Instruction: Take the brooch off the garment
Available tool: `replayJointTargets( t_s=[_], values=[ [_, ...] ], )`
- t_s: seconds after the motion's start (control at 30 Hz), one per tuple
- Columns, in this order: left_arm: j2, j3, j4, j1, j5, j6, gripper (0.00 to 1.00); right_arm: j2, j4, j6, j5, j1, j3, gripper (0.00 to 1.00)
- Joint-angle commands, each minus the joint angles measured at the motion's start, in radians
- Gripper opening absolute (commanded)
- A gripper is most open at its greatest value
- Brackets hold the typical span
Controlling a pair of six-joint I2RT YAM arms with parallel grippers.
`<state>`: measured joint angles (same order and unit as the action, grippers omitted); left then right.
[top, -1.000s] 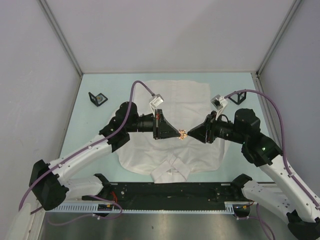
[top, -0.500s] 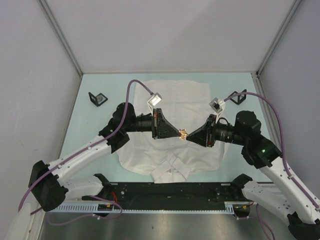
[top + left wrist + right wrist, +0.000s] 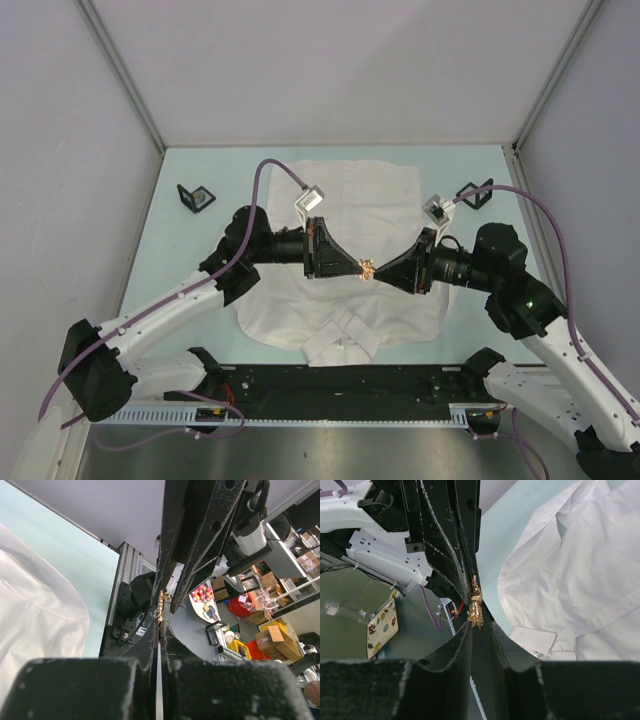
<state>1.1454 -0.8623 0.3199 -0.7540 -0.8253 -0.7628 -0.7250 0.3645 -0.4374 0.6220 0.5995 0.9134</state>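
The garment, a white collared shirt (image 3: 352,196), lies flat on the pale green table, collar toward the near edge. It also shows in the left wrist view (image 3: 35,630) and the right wrist view (image 3: 580,575). A small gold brooch (image 3: 366,268) is held in the air above the shirt's middle, between both grippers' tips. My left gripper (image 3: 356,267) comes from the left and is shut on the brooch (image 3: 161,611). My right gripper (image 3: 378,271) comes from the right, tip to tip with the left, and is part open at the brooch (image 3: 476,611). The brooch looks clear of the fabric.
Two small black triangular stands sit on the table, one at the back left (image 3: 197,196) and one at the back right (image 3: 476,193). Grey walls close the table on three sides. A black rail (image 3: 340,382) runs along the near edge.
The right arm's wrist and elbow have shifted slightly to the right. The brooch and the left gripper stay almost where they were.
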Motion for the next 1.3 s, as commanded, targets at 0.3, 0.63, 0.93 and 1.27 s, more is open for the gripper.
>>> replayJointTargets(
  t_s=[0.3,0.63,0.93,1.27],
  values=[
    [0.027,0.011,0.120,-0.011,-0.043,-0.061,0.00,0.003,-0.067,-0.030,0.033,-0.006,0.002,0.18],
    [0.057,0.000,0.173,-0.013,-0.054,-0.099,0.00,0.004,-0.073,-0.034,0.053,-0.006,0.001,0.00],
    [0.041,-0.057,-0.056,0.077,-0.022,0.026,0.46,-0.004,-0.041,-0.014,-0.163,-0.026,-0.005,0.00],
    [-0.021,-0.112,-0.395,0.239,0.121,0.281,0.66,-0.345,0.100,0.055,-0.869,-0.147,0.161,0.00]
  ],
)
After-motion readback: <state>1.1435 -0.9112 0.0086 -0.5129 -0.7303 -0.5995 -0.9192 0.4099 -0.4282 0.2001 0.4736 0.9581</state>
